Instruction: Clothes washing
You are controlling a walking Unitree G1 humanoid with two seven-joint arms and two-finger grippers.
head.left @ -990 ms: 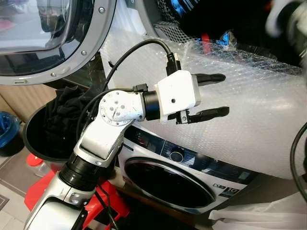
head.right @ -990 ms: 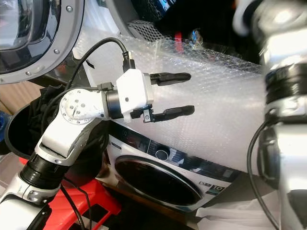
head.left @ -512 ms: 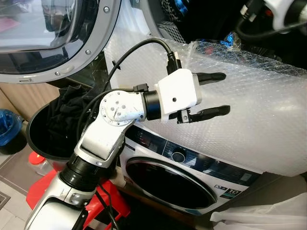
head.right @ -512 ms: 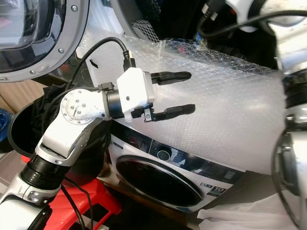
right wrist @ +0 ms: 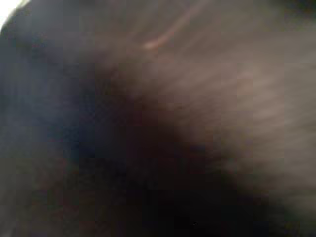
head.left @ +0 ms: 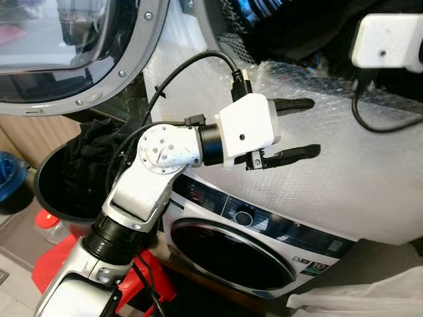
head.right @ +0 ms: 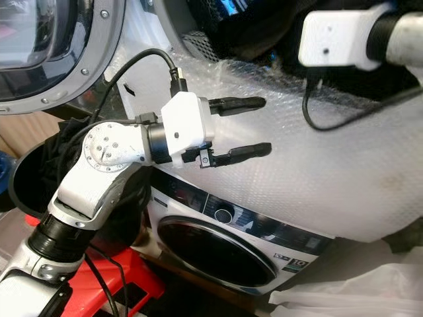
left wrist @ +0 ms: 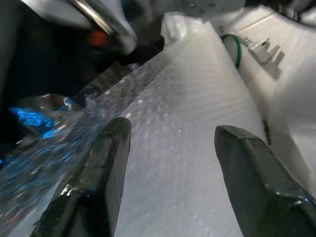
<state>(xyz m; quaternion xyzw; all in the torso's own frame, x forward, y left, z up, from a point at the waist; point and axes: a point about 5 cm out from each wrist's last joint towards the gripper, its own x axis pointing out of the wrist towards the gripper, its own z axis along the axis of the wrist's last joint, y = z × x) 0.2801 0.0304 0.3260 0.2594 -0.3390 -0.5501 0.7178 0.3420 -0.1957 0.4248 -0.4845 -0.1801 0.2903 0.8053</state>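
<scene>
Head views unevenly lit and mostly sharp. Bubble wrap (head.left: 344, 172) is the brightest patch, near blown out just beside the open drum mouth (head.left: 297, 26), which is deep shadow. Glare on the door glass (head.left: 46, 39) left of the wrap. Left wrist view: soft focus, fingers (left wrist: 98, 182) glossy. Right wrist view: dark, fully motion-blurred.

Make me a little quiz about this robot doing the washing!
1. True or false: the left pincer is open and holds nothing.
2. What lies in the black bucket? A) dark clothes B) shoes C) water
3. Fill in: the washer below the pincer has its round door ____.

Key: 1 true; 2 A; 3 shut.
</scene>
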